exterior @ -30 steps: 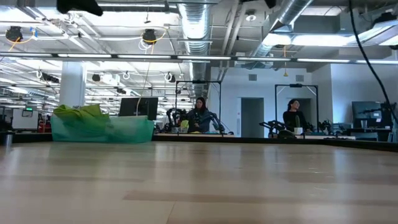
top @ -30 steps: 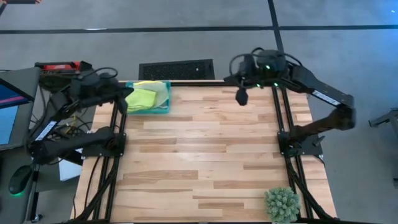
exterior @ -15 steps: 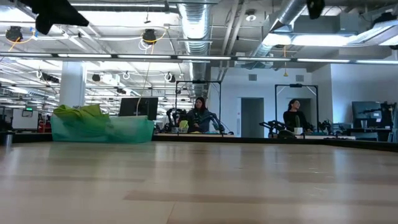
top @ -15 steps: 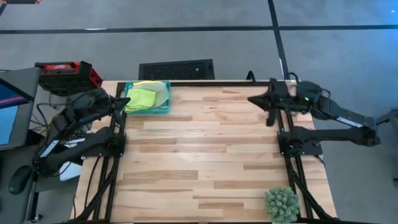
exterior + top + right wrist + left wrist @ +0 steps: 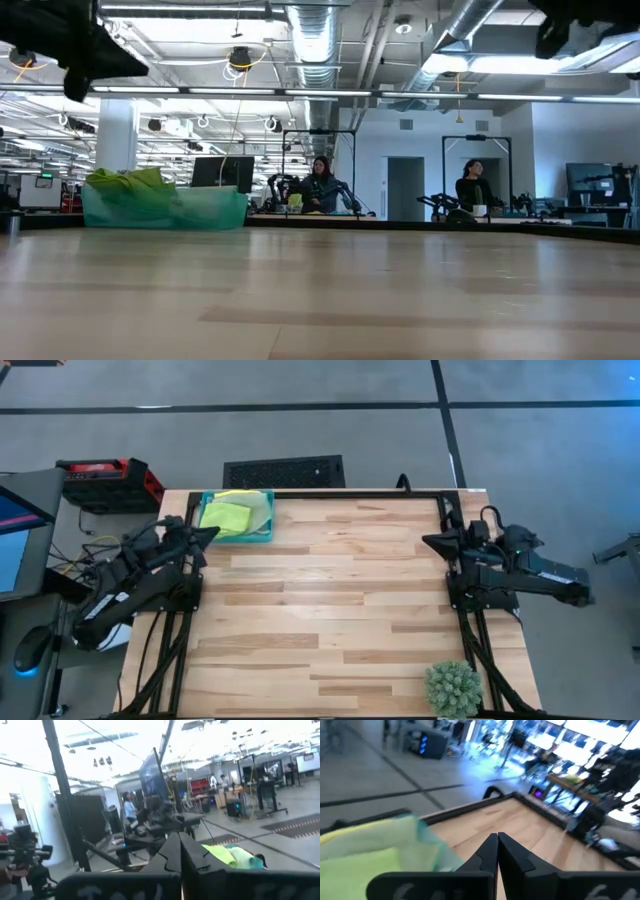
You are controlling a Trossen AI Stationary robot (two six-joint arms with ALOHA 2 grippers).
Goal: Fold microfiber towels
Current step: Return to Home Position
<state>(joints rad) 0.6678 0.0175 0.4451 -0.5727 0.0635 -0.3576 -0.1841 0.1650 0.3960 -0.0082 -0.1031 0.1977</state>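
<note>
**High view.** The left hand [image 5: 207, 534] hangs above the left rail of the desk [image 5: 330, 600], clear of the surface. Its 2 fingers are pressed together and hold nothing. In the left wrist view the fingertips [image 5: 489, 851] meet with no gap.

The right hand [image 5: 432, 542] hangs above the opposite rail and points inward toward the left hand. Its fingers [image 5: 172, 847] are likewise closed on each other and empty.

The microfiber towels [image 5: 232, 515] lie folded in 1 stack inside the teal tray [image 5: 270, 520]. The stack is just ahead of the left hand's tips and well apart from the right hand, across the width of the desk. The lime green towel [image 5: 226, 518] forms the top layer. An edge of the yellow towel [image 5: 240, 494] shows on the side of the stack away from the left hand. The layers beneath cannot be told apart.

The spiky plant [image 5: 453, 688] stands at the near desk corner on the right hand's side, beside that arm's rail.

**Low view.** The stack rises above the tray's rim. 2 people [image 5: 322, 184] sit in the room beyond the desk.
</note>
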